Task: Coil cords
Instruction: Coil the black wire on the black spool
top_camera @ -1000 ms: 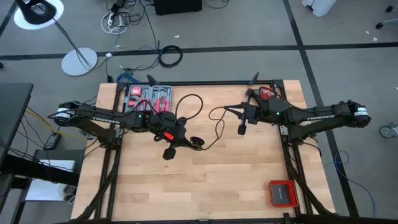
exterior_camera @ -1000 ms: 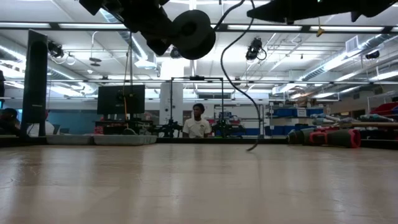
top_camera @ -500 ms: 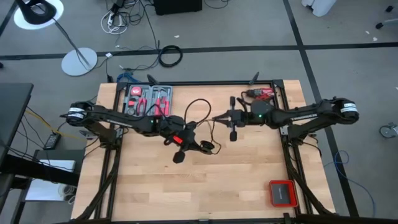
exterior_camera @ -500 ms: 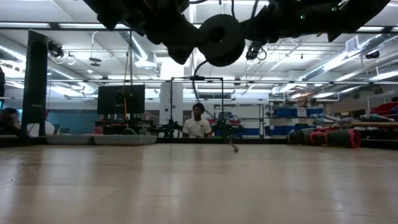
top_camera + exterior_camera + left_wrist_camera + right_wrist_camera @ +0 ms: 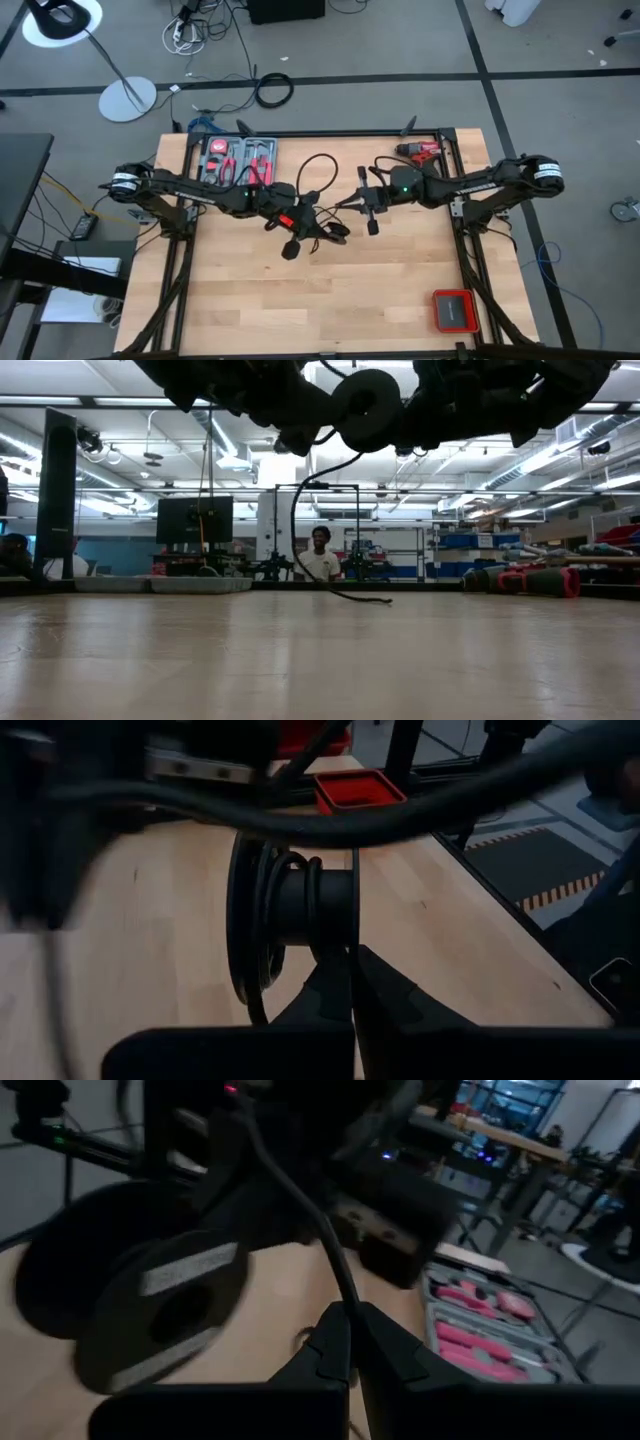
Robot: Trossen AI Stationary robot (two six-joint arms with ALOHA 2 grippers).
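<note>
Now the two arms have closed in on each other above the middle of the pale wooden table [image 5: 330, 300]; a second ago the right arm hung only a little further to the right, and it has since edged inward until the right gripper [image 5: 352, 203] sits just beside the black plastic spool [image 5: 337, 231] carried by the left arm. The left gripper [image 5: 352, 982] is clamped, its fingers pinched on the edge of that spool, which already carries a few turns of cable around its hub. The right gripper's fingers are likewise closed, pinching the thin black flexible cord [image 5: 300, 1210], which runs up and away from them toward the spool.

That cord now runs between the grippers, and in the low view a slack length [image 5: 340, 596] hangs down and trails along the tabletop. Earlier the free end dangled about as low; now more of it lies flat, probably because bringing the grippers together has fed slack into the line, though the wrist views are too crowded to trace its whole path.

My judgement is that winding is under way, with most of the cord not yet on the spool.

A red cordless drill [image 5: 420, 151] and an open tool case of red-handled tools [image 5: 236, 158] stay untouched at the far edge.
</note>
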